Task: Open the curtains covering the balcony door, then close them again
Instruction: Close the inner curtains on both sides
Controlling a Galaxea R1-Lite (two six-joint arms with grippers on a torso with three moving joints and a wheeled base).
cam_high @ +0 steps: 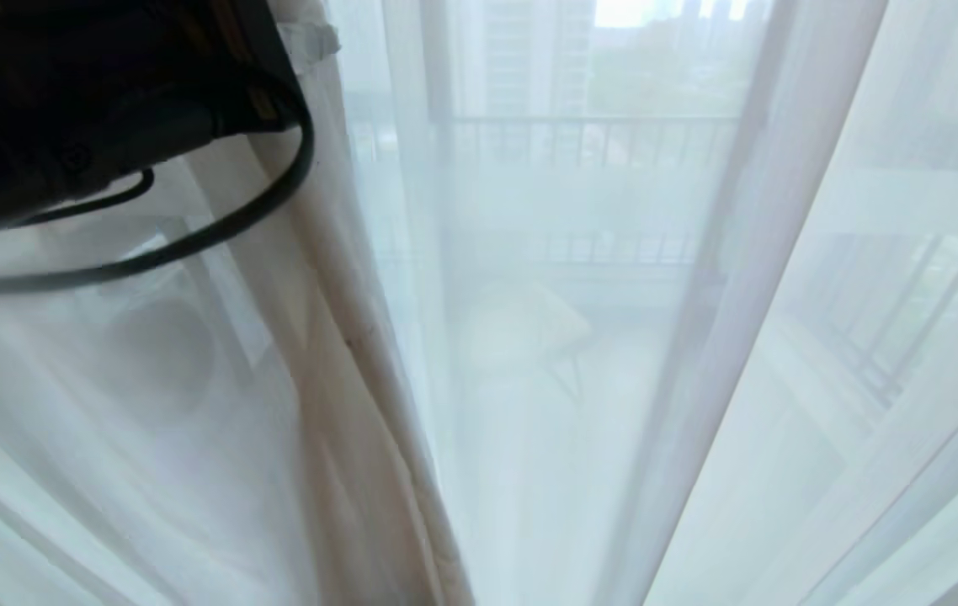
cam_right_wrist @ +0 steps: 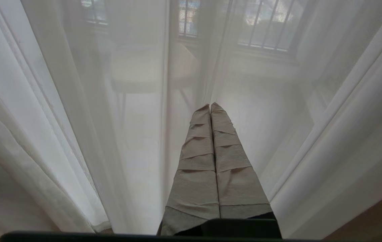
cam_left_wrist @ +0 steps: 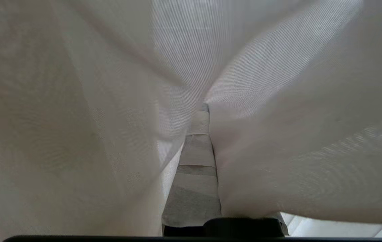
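The curtains fill every view: a sheer white layer (cam_high: pixel 580 353) hangs across the middle and right, and a cream-beige fold (cam_high: pixel 344 320) runs down the left. My left gripper (cam_high: pixel 315 38) is high at the upper left, on a black arm, shut on the curtains' cream edge. In the left wrist view the left gripper (cam_left_wrist: pixel 206 109) shows one taped finger (cam_left_wrist: pixel 196 161); cloth (cam_left_wrist: pixel 278 161) drapes over the other. My right gripper (cam_right_wrist: pixel 210 106) is shut and holds nothing, pointing at the sheer layer (cam_right_wrist: pixel 137 134). The balcony door is veiled behind the sheer.
Through the sheer I make out a balcony railing (cam_high: pixel 588 139), a pale chair (cam_high: pixel 529 328) on the balcony floor and tall buildings beyond. A black cable (cam_high: pixel 218 236) loops under the left arm. A strip of brown floor (cam_right_wrist: pixel 379 218) shows in the right wrist view.
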